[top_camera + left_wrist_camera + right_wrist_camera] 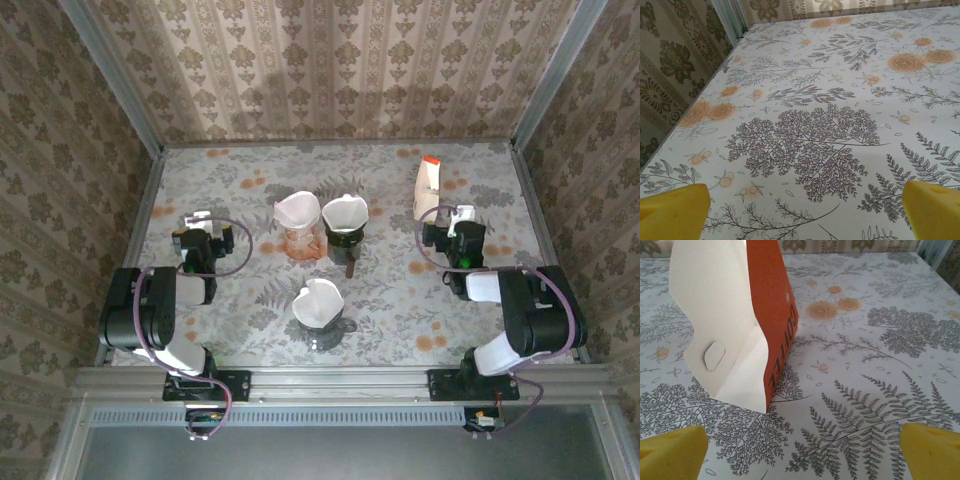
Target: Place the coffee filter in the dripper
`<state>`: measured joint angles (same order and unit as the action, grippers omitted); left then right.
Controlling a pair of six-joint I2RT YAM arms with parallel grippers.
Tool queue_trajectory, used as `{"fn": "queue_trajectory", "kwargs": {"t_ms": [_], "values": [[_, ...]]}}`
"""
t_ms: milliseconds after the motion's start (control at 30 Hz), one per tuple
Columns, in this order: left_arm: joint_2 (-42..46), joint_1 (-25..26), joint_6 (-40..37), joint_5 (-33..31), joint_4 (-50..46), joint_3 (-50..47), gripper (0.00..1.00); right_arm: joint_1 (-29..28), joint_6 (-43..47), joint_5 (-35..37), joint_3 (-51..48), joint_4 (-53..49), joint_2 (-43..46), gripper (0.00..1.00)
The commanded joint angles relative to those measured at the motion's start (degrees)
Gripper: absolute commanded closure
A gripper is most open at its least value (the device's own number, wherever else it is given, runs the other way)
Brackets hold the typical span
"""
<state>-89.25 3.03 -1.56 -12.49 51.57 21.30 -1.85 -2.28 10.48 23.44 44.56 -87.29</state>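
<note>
On the left of the table [400, 320] the left gripper [203, 222] gapes empty. The right gripper [460, 216], also wide open, faces a bag [430, 185] at twelve. The closest filter [297, 209] sits at the left gripper's three o'clock, cupped in an orange dripper [303, 243]; the left arm looks nearer.

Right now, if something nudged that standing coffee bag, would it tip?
Probably. The coffee bag stands tall on a narrow base, so a high push would likely topple it. Its thin, folded paper sides suggest it would dent rather than resist.
</note>
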Motion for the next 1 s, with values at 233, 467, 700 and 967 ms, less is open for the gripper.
{"fn": "queue_trajectory", "kwargs": {"t_ms": [233,467,700,967], "values": [[0.15,0.48,-0.52,-0.69,1.78,0.78,0.00,0.53,-0.09,-4.03,0.21,4.07,-0.73,0.00],[0.20,0.49,-0.50,-0.81,1.78,0.76,0.00,0.37,-0.55,-2.16,-0.36,5.02,-0.45,0.00],[0.22,0.49,-0.55,-0.80,1.88,0.70,0.00,0.00,-0.27,-1.76,-0.49,5.19,-0.42,0.00],[0.18,0.48,-0.51,-0.82,1.87,0.72,0.00,0.00,-0.22,-1.80,-0.33,4.93,-0.52,0.00]]}}
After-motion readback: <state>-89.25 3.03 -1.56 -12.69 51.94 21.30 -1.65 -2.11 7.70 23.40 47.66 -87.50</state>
